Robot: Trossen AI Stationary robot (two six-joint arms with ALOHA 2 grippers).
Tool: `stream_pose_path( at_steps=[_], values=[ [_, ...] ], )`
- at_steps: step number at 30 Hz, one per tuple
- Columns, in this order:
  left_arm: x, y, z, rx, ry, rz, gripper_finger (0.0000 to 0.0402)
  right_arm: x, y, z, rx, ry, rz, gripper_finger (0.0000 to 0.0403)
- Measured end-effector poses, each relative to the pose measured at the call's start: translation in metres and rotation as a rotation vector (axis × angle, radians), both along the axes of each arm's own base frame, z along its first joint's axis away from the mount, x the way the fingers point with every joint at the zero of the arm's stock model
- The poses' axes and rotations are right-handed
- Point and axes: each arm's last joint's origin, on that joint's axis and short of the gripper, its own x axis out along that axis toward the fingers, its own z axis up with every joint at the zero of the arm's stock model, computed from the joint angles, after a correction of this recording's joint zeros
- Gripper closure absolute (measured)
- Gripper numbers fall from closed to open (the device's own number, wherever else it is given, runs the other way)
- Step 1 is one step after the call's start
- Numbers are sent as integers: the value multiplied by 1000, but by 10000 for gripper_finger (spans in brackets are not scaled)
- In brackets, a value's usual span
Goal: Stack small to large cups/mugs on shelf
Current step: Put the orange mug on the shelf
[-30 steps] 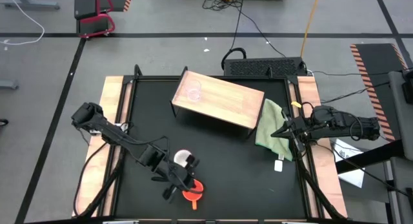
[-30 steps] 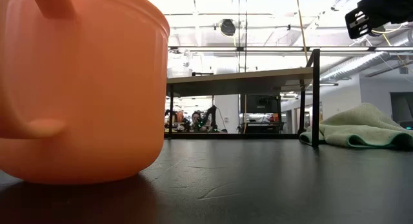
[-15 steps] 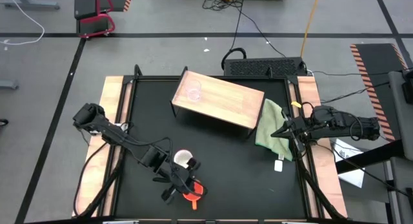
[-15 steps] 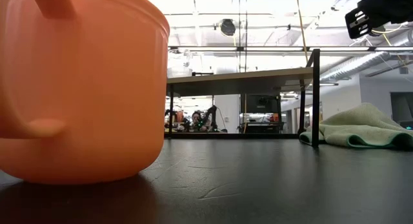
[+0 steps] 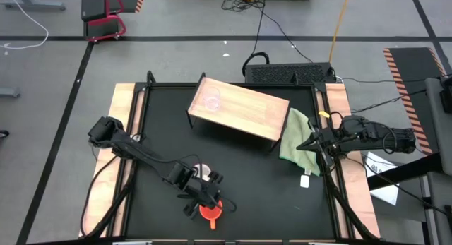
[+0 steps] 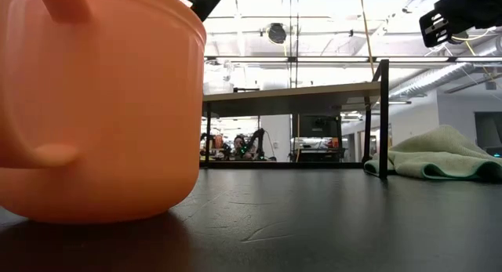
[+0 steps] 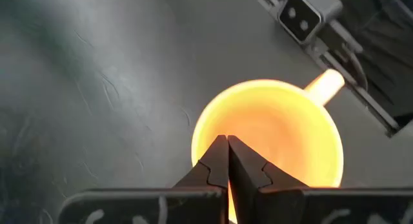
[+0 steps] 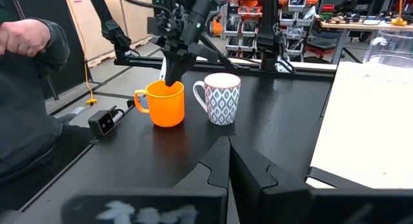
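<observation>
A black table [image 5: 233, 167] carries a wooden shelf [image 5: 247, 107] with only the clear cup [image 5: 212, 98] on it. The white patterned mug [image 8: 221, 98] and orange mug [image 8: 165, 102] wait near the front edge. The left claw [image 5: 205, 200], pinched shut and empty, dips into the orange mug's opening. The right claw [image 5: 305, 144] rests closed, empty, over a green cloth [image 5: 295, 134].
</observation>
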Motion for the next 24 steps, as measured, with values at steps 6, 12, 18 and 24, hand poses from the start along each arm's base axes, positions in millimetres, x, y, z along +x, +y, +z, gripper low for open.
stream_pose_path(
  at_steps=[6, 12, 18, 24],
  values=[
    [-1, 0, 4, -7, -11, 5, 400, 1, 0, 0, 0, 4, 0, 403],
    [0, 2, 3, -18, 2, 42, 389, 1, 0, 0, 0, 4, 0, 403],
    [-1, 2, 3, -19, 15, 55, 357, 1, 0, 0, 0, 4, 0, 403],
    [0, 5, 2, -16, 19, 61, 314, 1, 0, 0, 0, 4, 0, 403]
  ],
)
